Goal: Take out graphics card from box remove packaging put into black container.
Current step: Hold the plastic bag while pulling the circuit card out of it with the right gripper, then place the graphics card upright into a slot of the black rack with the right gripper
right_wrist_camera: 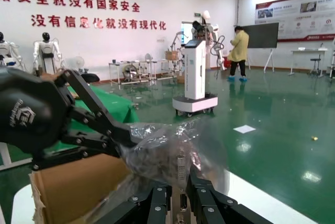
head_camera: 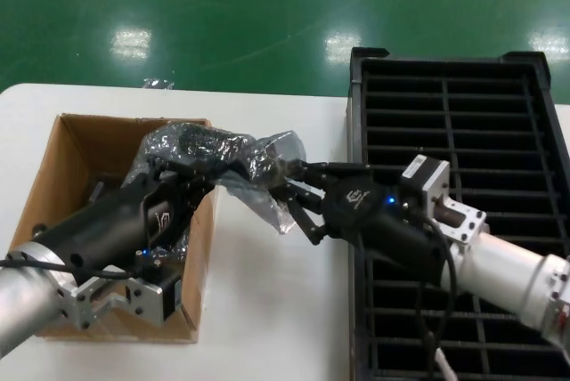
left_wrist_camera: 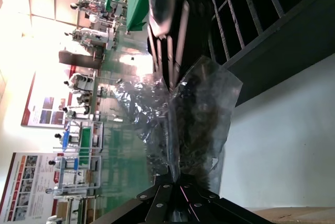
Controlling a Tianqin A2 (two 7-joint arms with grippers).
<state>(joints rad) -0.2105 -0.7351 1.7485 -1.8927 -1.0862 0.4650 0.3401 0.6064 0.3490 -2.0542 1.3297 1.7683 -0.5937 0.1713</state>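
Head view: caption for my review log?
Left gripper and right gripper hold the bagged graphics card above the box.

Head view: high, looking forward and down on the table [head_camera: 267, 310], the box [head_camera: 80, 145] at left, the black container [head_camera: 463, 132] at right. Left wrist view: close behind the left claw [left_wrist_camera: 175, 179], facing the container. Right wrist view: close behind the right claw [right_wrist_camera: 178, 192], facing the box. All three share the packaging [head_camera: 223, 154].

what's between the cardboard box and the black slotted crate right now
In the head view, bare white table separates the brown cardboard box from the black slatted plastic crate. Above it, the left claw and right claw hold the crinkly silvery bag.
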